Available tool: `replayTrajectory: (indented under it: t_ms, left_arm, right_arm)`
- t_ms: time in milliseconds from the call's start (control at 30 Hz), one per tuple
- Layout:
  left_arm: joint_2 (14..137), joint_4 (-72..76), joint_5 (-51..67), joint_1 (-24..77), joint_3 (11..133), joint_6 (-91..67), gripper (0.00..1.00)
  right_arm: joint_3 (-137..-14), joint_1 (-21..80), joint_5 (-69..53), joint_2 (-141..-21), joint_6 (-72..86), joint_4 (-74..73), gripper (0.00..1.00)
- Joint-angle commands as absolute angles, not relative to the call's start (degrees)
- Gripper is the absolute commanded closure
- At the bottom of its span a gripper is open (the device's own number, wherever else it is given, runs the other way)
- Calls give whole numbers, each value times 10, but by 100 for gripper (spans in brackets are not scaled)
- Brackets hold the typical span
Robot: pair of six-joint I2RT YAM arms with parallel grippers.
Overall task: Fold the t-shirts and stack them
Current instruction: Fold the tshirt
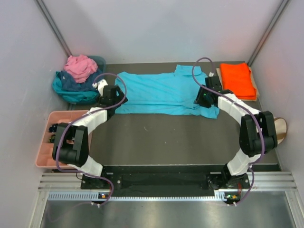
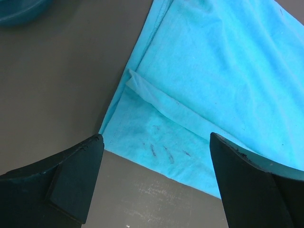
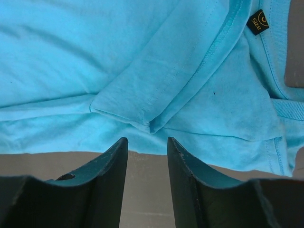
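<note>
A bright turquoise t-shirt [image 1: 161, 92] lies flat across the far middle of the dark table [image 1: 161, 137], stretched out left to right, with its collar end at the right and its hem end at the left. The left gripper [image 1: 110, 95] hovers at the hem end. In the left wrist view its jaws stand wide apart with nothing between them, and the shirt's bottom corner [image 2: 142, 137] lies on the table just ahead of the fingertips, where a small fold of cloth is turned over along the edge. The right gripper [image 1: 205, 97] is at the collar end. In the right wrist view its fingers [image 3: 114, 161] are only a narrow gap apart and hold nothing; bare table shows between them. They sit just short of the shirt's near edge, where a folded-in sleeve [image 3: 156, 90] lies across the body, and a small black size label [image 3: 257, 22] shows inside the neckline. At the far right corner, an orange t-shirt [image 1: 237, 80] lies folded in a neat rectangle, just beside the turquoise shirt's collar end. At the far left, a loose heap holds a pink t-shirt [image 1: 80, 66] on top of a navy t-shirt [image 1: 76, 81] and a teal t-shirt [image 1: 71, 92]. A pink tray [image 1: 45, 142] with compartments sits at the table's left edge, beside the left arm.
</note>
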State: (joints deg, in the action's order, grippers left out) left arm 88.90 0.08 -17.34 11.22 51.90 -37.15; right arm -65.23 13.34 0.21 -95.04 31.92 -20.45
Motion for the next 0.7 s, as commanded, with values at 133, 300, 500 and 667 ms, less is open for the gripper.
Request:
replayTrajectory:
  t_ms: [133, 300, 500, 667]
  left_arm:
    - [860, 29, -173, 113, 504, -375, 3]
    - [858, 27, -174, 112, 497, -375, 3]
    - [853, 26, -179, 112, 490, -374, 3]
    - [853, 26, -181, 113, 488, -376, 3]
  right_arm:
    - [-668, 143, 2, -998, 315, -189, 59]
    - [-686, 152, 3, -1024, 317, -188, 57]
    - [-700, 155, 2, -1039, 317, -189, 57]
    - [-704, 155, 3, -1044, 316, -188, 57]
